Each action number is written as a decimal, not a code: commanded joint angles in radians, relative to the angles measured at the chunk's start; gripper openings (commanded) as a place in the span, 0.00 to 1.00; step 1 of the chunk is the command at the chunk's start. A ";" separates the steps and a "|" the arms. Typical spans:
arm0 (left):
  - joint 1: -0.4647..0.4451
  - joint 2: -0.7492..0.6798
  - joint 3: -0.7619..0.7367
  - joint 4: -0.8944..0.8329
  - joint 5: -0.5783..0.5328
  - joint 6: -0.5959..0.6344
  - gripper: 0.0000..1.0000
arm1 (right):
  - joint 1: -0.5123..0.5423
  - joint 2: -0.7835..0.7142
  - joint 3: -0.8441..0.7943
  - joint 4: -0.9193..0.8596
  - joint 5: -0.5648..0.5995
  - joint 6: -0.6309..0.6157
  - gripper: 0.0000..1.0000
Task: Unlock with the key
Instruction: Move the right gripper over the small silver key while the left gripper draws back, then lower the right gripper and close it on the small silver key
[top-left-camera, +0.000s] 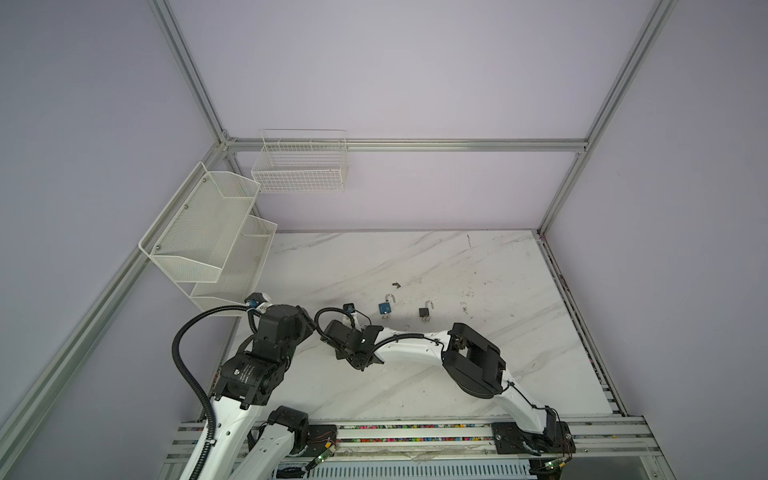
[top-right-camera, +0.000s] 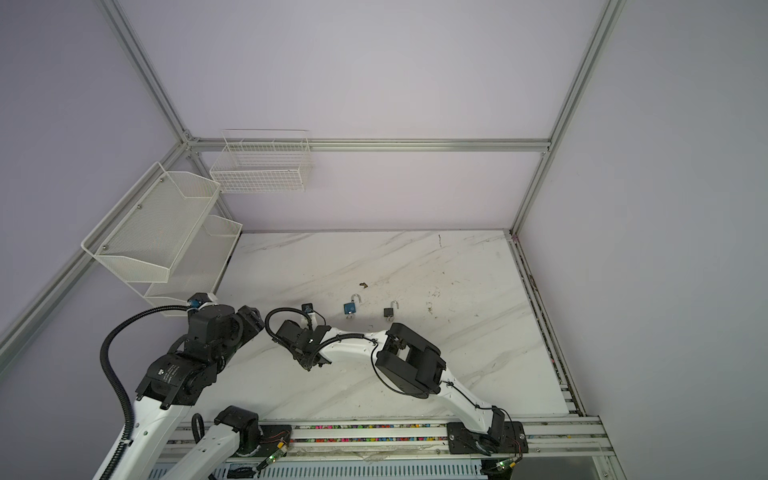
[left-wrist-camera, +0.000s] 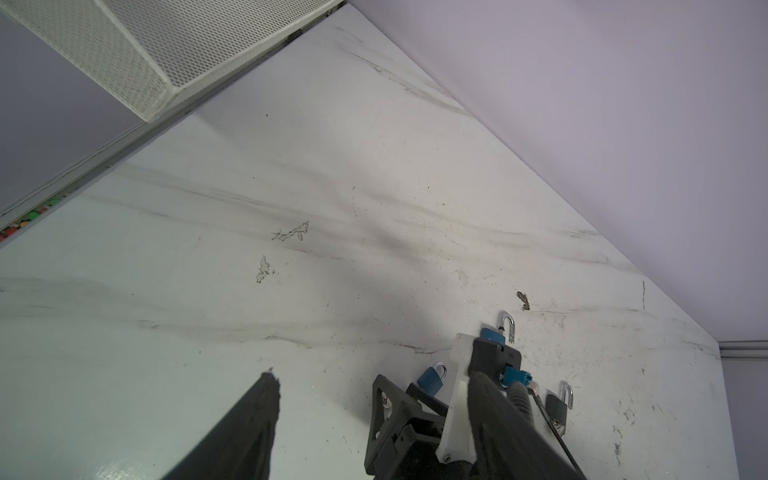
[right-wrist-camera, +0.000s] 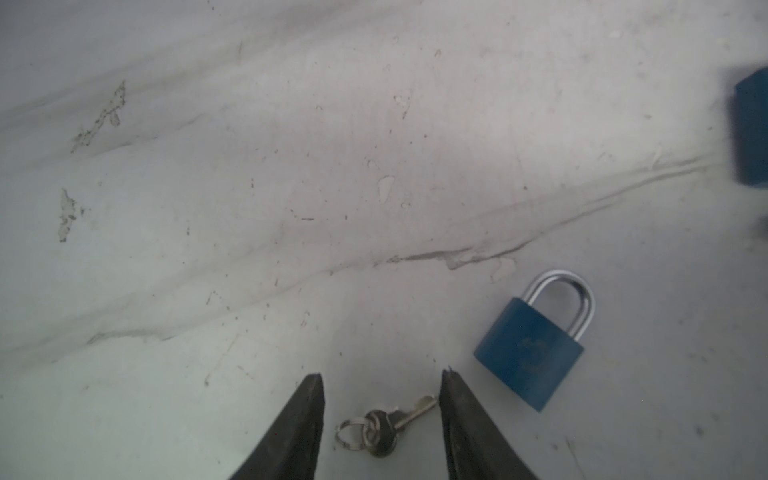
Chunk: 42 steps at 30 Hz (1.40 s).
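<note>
Right arm reaches across to the left of the middle. Its wrist hangs low over the near-left part of the marble surface (top-left-camera: 457, 270).

Right gripper (right-wrist-camera: 381, 374): jaws apart, tips pointed down at the surface, clamped on nothing.

Key (right-wrist-camera: 392, 424): lies flat on the surface in the gap between the right jaws, set crosswise to them.
- Blade tip points at one finger (right-wrist-camera: 457, 415) and sits right at its inner edge. Cannot tell whether they touch.
- Bow and key ring (right-wrist-camera: 351, 430) lie toward the opposite finger, with a clear strip of bare surface between ring and finger.
- Key sits a little back from the fingertips, inside the gap.

Closed blue padlock (right-wrist-camera: 528, 357): flat on the surface, shackle seated. It lies just outside the finger that the blade points at, near it but apart. Hidden under the right wrist in both top views.

Open blue padlock (top-left-camera: 385, 308): shackle sprung, just far-right of the right wrist. Black padlock (top-left-camera: 424, 312) lies to its right, apart from it, and its shackle also looks sprung.

Left gripper (top-right-camera: 252, 320): hangs just left of the right wrist, near the left edge of the surface. The left wrist view shows one finger (left-wrist-camera: 257, 415) plainly, set well off to one side with bare surface beside it. Jaws apart, holding nothing.
</note>
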 joint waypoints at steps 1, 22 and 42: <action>0.002 -0.028 -0.037 -0.013 -0.038 -0.036 0.72 | 0.015 0.007 0.016 -0.088 0.050 -0.031 0.46; 0.003 -0.058 -0.054 -0.002 -0.017 -0.084 0.72 | 0.004 -0.271 -0.235 -0.090 -0.105 -0.115 0.43; 0.003 -0.090 -0.096 0.012 -0.012 -0.101 0.72 | -0.024 -0.119 -0.109 -0.097 -0.145 -0.178 0.37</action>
